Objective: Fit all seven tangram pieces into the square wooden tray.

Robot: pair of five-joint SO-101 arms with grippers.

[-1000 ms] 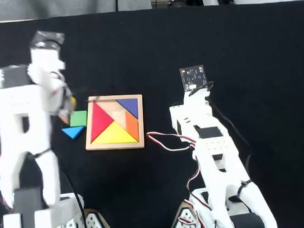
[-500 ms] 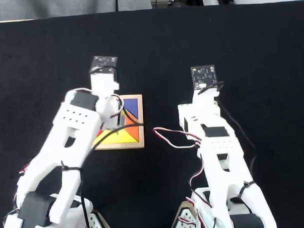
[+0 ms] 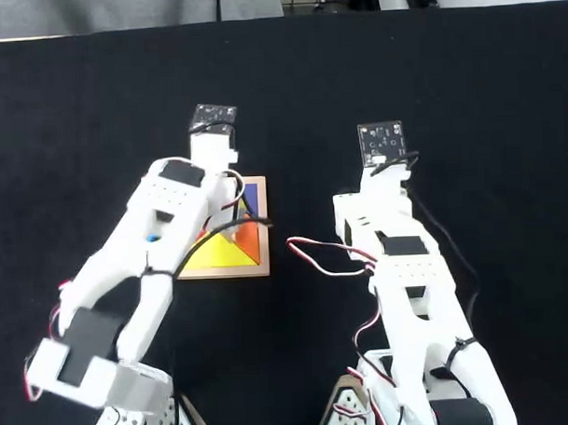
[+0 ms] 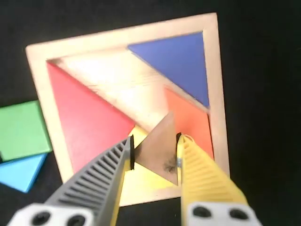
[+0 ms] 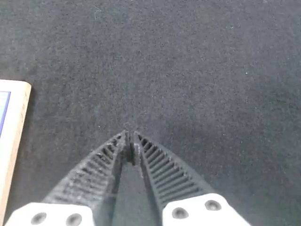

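high view: the square wooden tray [image 3: 263,227] lies on the black tabletop [image 3: 447,76], at about 9 o'clock from the right arm [image 3: 402,260]. the left arm [image 3: 167,217] lies across the tray's 9 o'clock half and covers it. past the arm show a yellow triangle [image 3: 225,256] along the tray's 6 o'clock edge, an orange piece [image 3: 251,234] at 3 o'clock and a blue triangle [image 3: 253,200] in the 1 o'clock corner.

left wrist view: the left claw [image 4: 154,146] pinches a tan triangle [image 4: 157,150] between a grey finger [image 4: 101,174] and a yellow finger [image 4: 202,174]. the piece hangs over the middle of the tray, above where the yellow, the orange and a big red triangle [image 4: 84,120] meet. whether it touches them i cannot tell. a patch of bare wood [image 4: 117,80] lies between red and blue. outside the tray, just beside the rim on the red side, lie a green square [image 4: 21,132] and a light blue triangle [image 4: 21,172], close against one another.

right wrist view: the right claw [image 5: 130,143] is pressed together, low over the tabletop, well apart from a corner of the tray.
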